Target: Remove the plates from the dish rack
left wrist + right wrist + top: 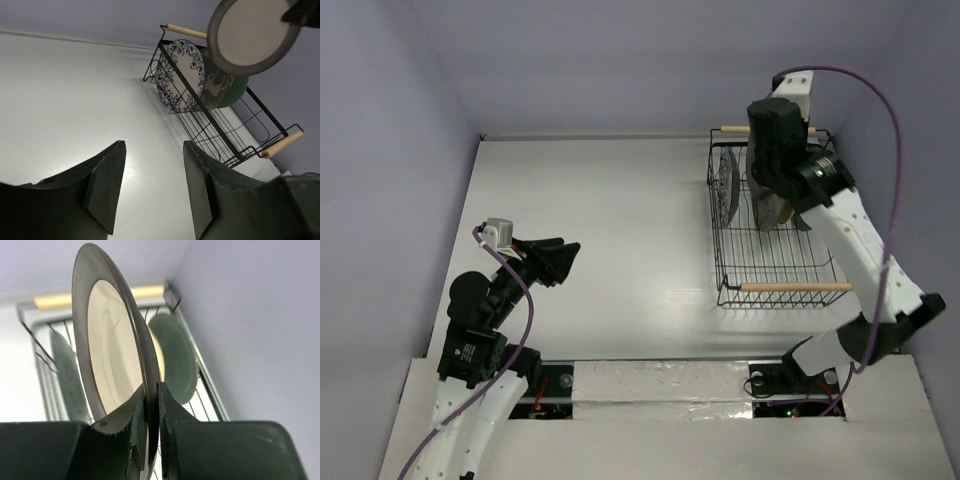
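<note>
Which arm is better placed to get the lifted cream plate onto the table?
Right. The right gripper is shut on the rim of the cream plate, holding it above the dish rack. The left gripper is open and empty over the table, well apart from the rack.

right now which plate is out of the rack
The dark-rimmed cream plate: the right gripper pinches its rim, holding it above the rack. The floral plate, reindeer plate and teal plate stand inside.
</note>
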Motion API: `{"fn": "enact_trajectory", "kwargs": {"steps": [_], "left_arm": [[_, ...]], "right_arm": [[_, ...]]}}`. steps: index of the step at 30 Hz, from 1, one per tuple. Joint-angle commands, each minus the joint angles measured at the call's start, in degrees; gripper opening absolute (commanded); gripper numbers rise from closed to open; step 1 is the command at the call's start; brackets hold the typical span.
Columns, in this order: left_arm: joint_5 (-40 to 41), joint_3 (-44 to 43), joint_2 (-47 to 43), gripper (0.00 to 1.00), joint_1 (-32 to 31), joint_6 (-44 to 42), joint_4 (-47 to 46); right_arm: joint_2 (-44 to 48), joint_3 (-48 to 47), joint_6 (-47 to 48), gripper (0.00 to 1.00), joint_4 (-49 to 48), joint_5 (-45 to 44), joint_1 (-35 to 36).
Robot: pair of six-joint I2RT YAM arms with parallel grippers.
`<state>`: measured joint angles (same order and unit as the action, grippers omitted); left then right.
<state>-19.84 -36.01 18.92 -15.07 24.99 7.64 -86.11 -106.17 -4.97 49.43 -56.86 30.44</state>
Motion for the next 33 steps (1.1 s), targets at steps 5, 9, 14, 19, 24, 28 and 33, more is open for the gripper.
{"fn": "enact_trajectory", "kwargs": {"steps": [5,9,14,19,24,28,33], "left_arm": [[0.5,-0.1,0.2,0.47,-0.4,0.1,-1.7],[0.7,0.0,0.5,0.47,0.1,0.1,-1.7],[0.9,0.0,0.9,0.47,0.7,0.2,-1.6],[0.9,0.0,1.1,0.47,0.7,0.3,-1.6],[0.9,0.0,1.0,0.47,0.7,0.3,-1.6],[0.8,0.0,1.0,0.47,0.7,0.3,-1.7],[0.6,0.1,0.9,0.47,0.7,0.3,-1.7]], "right_arm": [[9.7,0.3,-5.3,0.0,-15.7,8.5,6.4],[8.8,9.5,-11.6,0.0,-27.4,22.8,8.7],[-2.2,11.2,-22.6,0.0,-37.3,38.1,10.5],[-13.0,7.7,-31.3,0.0,-44.4,46.1,12.4],[-23.3,4.1,-36.6,0.0,-46.4,49.0,13.0],[-29.4,5.2,-40.3,0.0,-48.8,50.0,13.0],[-34.6,6.6,-42.7,0.0,-50.9,51.7,13.0]]}}
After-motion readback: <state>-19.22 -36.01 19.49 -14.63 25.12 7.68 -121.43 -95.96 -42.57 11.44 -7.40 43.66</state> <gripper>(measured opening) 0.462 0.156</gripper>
